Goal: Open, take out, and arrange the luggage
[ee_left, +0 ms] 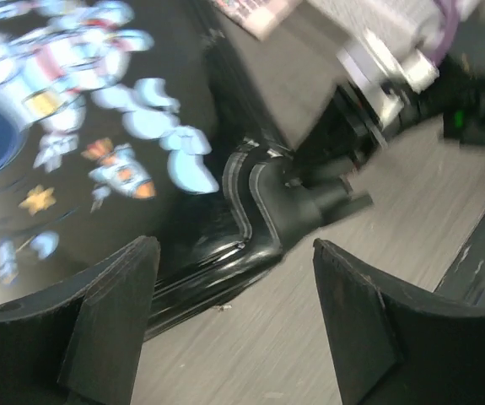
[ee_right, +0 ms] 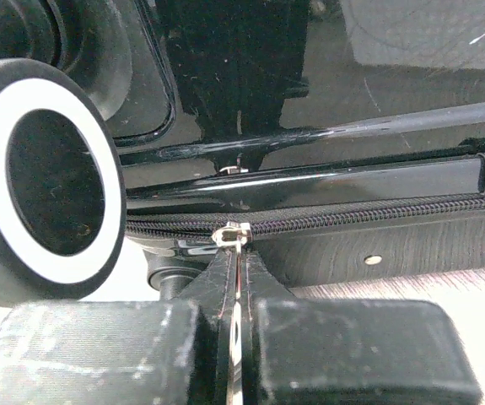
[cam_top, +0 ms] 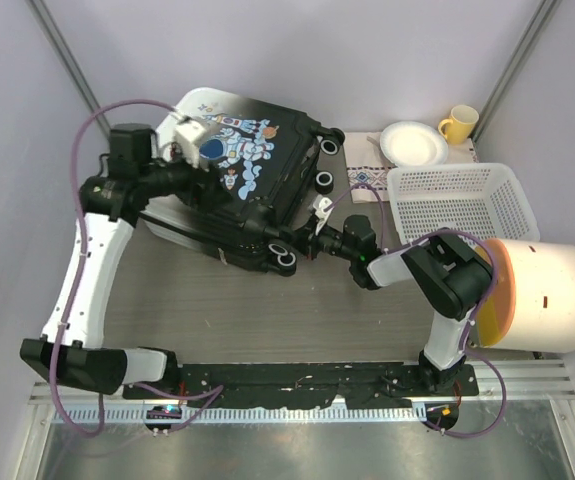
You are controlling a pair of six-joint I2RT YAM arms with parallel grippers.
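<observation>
while closed, luggage (cam_top: 267,170) against right end effector (ee_right: 235,325)

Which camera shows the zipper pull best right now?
Right wrist: the pull is close up, pinched in the shut right gripper at the luggage seam. Top view shows only that gripper at the luggage edge, pull too small. Left wrist is blurred; no pull visible.

The luggage (cam_top: 252,170) lies flat on the table (cam_top: 267,320), printed shell up, set at a slant in the far left part. The shell runs from white at its far-left end to glossy black, with cartoon astronauts across it. Its white-ringed wheels (cam_top: 285,258) face right. The zip (ee_right: 377,211) looks closed along the one stretch in view, with the zip pull (ee_right: 232,236) just beside a wheel.
</observation>
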